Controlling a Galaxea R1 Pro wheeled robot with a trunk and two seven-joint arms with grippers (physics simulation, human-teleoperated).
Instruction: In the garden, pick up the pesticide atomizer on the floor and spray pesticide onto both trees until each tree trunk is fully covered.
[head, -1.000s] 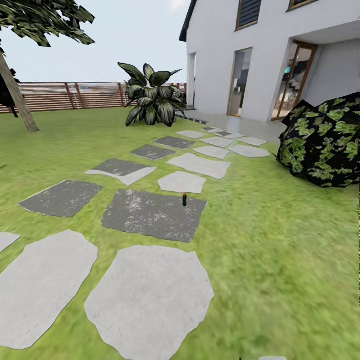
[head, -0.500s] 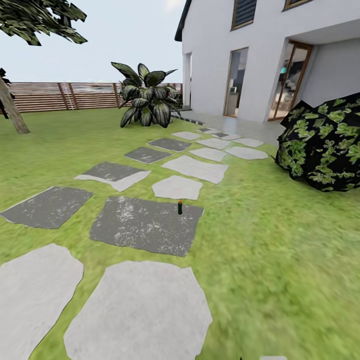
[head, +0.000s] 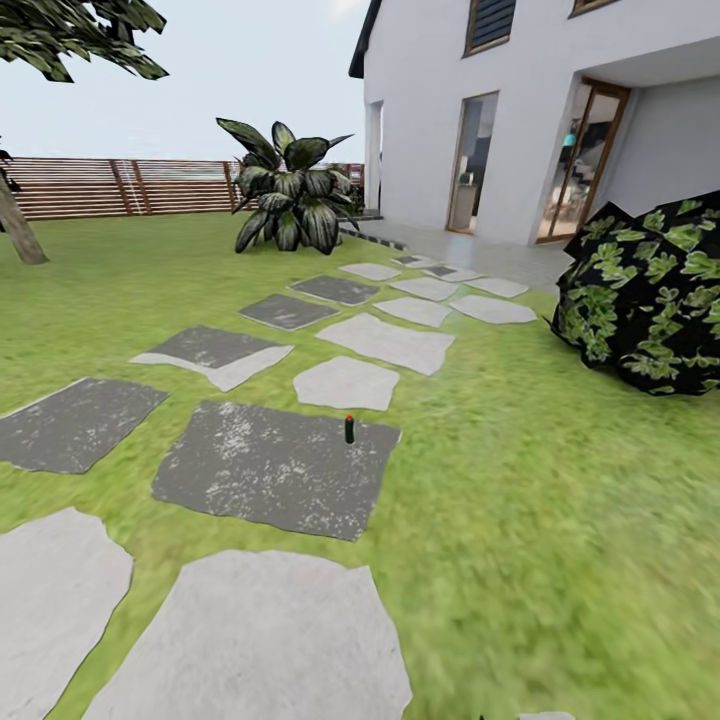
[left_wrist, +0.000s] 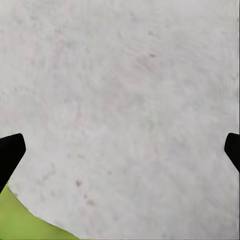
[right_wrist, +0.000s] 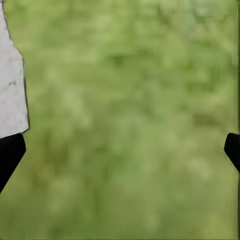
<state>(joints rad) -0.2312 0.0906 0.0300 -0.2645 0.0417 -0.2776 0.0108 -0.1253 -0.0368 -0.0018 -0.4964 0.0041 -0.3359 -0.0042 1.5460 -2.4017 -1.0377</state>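
**Spray bottle waits on garden path as robot nears**

A fenced lawn (head: 560, 520) runs up to a white house (head: 540, 110), with a path of grey stepping slabs crossing the grass. The spray bottle (head: 349, 429), small and dark with a red top, stands upright near the far right corner of a dark slab (head: 260, 470), not on the grass itself, well ahead of the robot.

Judging by its size, it should be light and rigid, narrow enough to tip at a careless nudge; a pinch across the middle of its body, below the red cap, looks the safest hold.

The left gripper (left_wrist: 120, 150) hangs over a pale slab (left_wrist: 120, 90) with its dark fingertips (left_wrist: 9, 152) set wide apart and nothing between them. The right gripper (right_wrist: 120, 150) is likewise spread and empty above blurred grass (right_wrist: 130, 120).

Only one leaning trunk (head: 18, 232) shows at the edge of the head view, its crown cut off; whether it is a tree to be sprayed cannot be told. The bottle's nozzle direction is too small to make out.
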